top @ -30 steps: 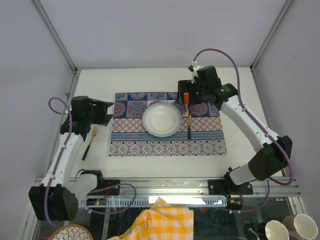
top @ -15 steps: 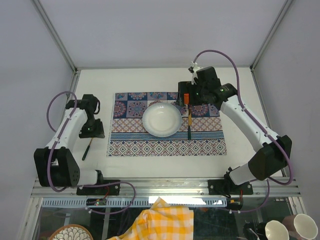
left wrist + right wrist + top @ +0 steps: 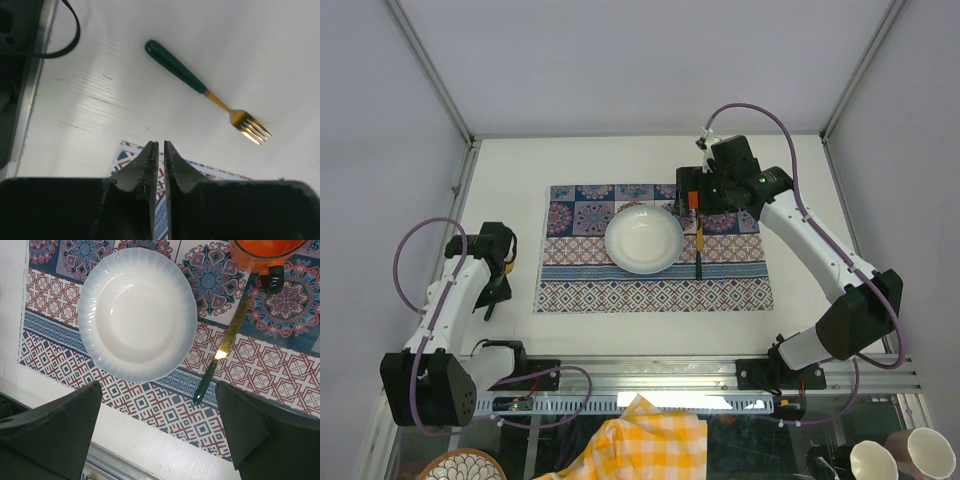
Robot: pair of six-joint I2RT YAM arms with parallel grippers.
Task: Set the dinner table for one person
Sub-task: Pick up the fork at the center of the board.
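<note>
- Bench point(image 3: 620, 165): plain white top with aluminium rails, filling the middle of the enclosure. Both arm bases are bolted at its near edge.
- Patterned cloth point(image 3: 650, 292): blue-and-purple tile print, lying flat at the centre of the bench with its long side across.
- Right arm point(image 3: 820, 250): reaches in over the far right part of the cloth. The right jaws stand as wide apart as they go, held above the plate and knife, with nothing between them.
- Left arm point(image 3: 448, 305): folded in close, with its wrist over the bare bench just left of the cloth. The left jaws are drawn together to a thin slit and grip nothing.
- White plate point(image 3: 644, 239): round with a fluted rim, sitting in the middle of the cloth.
- Knife point(image 3: 222, 349): gold blade, green handle. It lies on the cloth just right of the plate and apart from it, handle toward the near edge.
- Fork point(image 3: 200, 86): green handle, gold tines. It lies flat on the bare bench left of the cloth, clear of the left jaws. From above it is mostly hidden under the left wrist.
- Orange cup point(image 3: 265, 252): on the cloth beyond the knife's tip, dark handle facing the blade, partly cut off by the edge of the wrist view.
</note>
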